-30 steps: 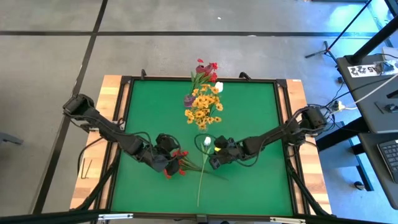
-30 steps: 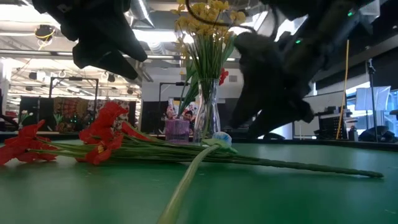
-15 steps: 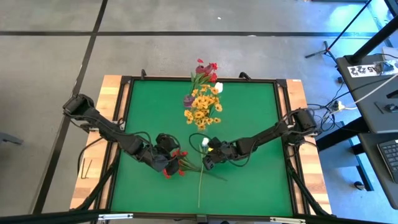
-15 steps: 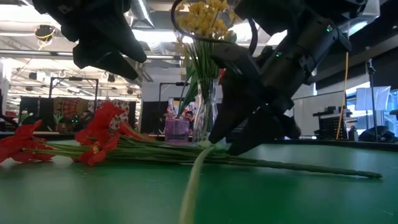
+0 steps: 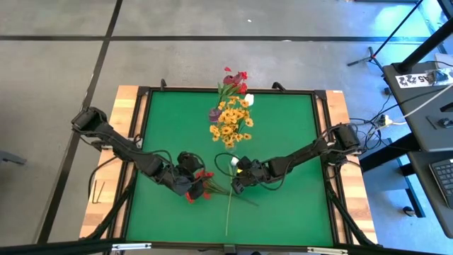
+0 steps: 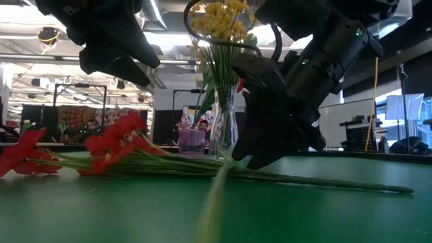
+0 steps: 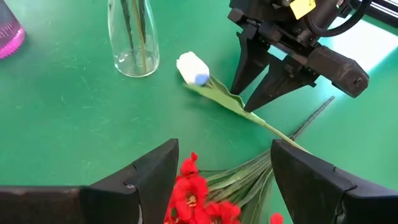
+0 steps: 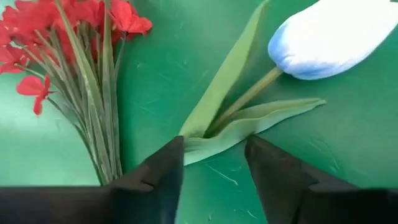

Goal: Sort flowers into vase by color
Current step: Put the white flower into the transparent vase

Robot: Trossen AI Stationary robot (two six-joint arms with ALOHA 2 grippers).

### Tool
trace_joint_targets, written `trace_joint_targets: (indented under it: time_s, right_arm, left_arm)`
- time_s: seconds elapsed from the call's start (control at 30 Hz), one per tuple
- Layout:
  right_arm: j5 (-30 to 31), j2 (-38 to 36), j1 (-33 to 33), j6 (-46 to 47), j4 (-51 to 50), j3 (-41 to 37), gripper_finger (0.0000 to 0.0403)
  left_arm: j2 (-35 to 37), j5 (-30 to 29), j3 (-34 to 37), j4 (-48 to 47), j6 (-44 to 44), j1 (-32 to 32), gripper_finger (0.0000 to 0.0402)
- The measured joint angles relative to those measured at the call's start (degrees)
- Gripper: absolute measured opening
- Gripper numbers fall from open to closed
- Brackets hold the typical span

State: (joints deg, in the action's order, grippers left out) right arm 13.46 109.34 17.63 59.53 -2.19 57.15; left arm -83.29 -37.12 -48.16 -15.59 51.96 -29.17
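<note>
A white tulip (image 8: 329, 34) lies on the green table, its long stem (image 5: 228, 209) running toward the near edge and crossing the stems of a red blossom spray (image 5: 199, 187). My right gripper (image 8: 211, 146) is open and low over the tulip. Its fingers stand on either side of the stem where the leaves branch off (image 7: 241, 101). My left gripper (image 7: 224, 149) is open above the red blossoms (image 7: 199, 199) and shows high over them in the low view (image 6: 108, 40). My right gripper comes slanting down from the table's right, with its fingers (image 8: 155, 174) across the tulip's stem at the leaf base (image 8: 205, 130). I cannot tell whether they touch it. The tulip lies flat on the table.
A glass vase (image 7: 132, 37) with yellow sprays (image 5: 230, 124) stands at mid-table beyond the tulip. A purple pot (image 5: 214, 113) is beside it. Red flowers and a white tulip (image 5: 236, 85) stand at the far edge. There is free green table to the left and right.
My right gripper has moved toward the table's left and down onto the tulip's stem just below the blossom. The red spray's blossoms still sit in about the same place in the low view.
</note>
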Motion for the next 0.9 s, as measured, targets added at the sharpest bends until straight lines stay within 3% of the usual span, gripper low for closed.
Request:
trace_joint_targets:
  time_s: [0.33,0.53,0.9]
  right_arm:
    - [-1.19,-0.01,-0.09,-1.7,2.18,-0.19,0.0011]
    - [-5.94,-3.21,-0.84,-4.85,0.53,-0.27,0.001]
    - [-5.12,-17.29,-0.03,-7.7,-12.94,-0.23,0.0003]
  left_arm:
    - [0.0,-1.35,0.0,0.02,0.0,0.0,0.025]
    - [0.0,-1.35,-0.02,0.0,0.0,0.0,0.025]
    - [0.0,-1.36,-0.02,-0.22,0.02,0.0,0.0249]
